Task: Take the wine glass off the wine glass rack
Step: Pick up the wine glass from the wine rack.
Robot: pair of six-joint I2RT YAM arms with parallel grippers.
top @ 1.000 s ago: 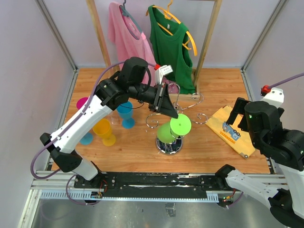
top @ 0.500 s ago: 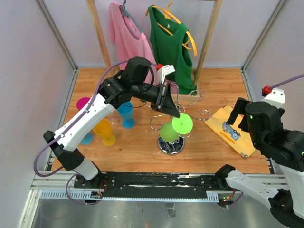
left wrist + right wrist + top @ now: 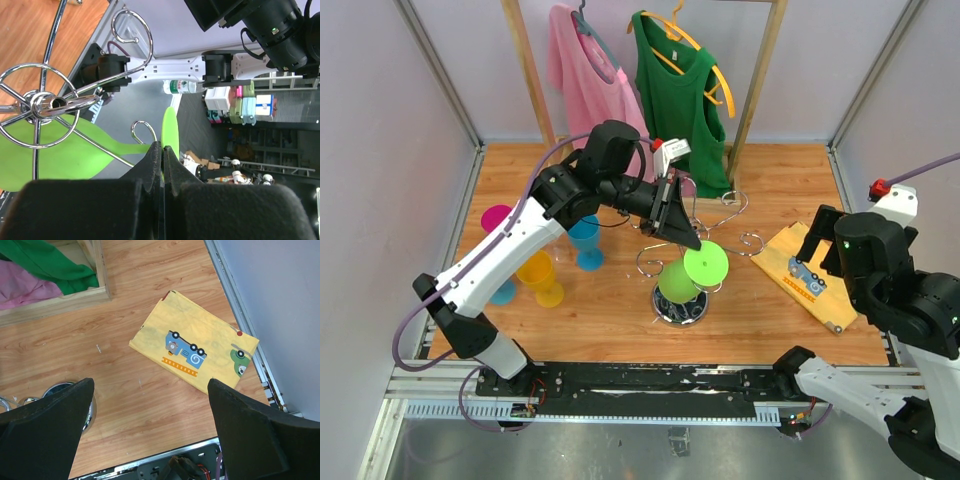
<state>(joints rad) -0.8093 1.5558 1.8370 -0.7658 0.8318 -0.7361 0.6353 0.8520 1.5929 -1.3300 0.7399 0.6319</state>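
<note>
At table [image 3: 760, 320] centre, left gripper [image 3: 161, 148] pinched foot of green wine glass [image 3: 676, 282] at wine glass rack [image 3: 678, 309]; right gripper [image 3: 151, 390] stood spread above yellow cloth [image 3: 195, 352]

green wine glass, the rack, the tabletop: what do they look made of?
The green wine glass: probably plastic, with an even lime colour and a dull sheen, and not clear like real glass. The wine glass rack: metal wire with a polished chrome look, since the rods show mirror-like reflections. The table: wood or wood-look laminate, with grain and plank lines showing; I can't tell which.
</note>
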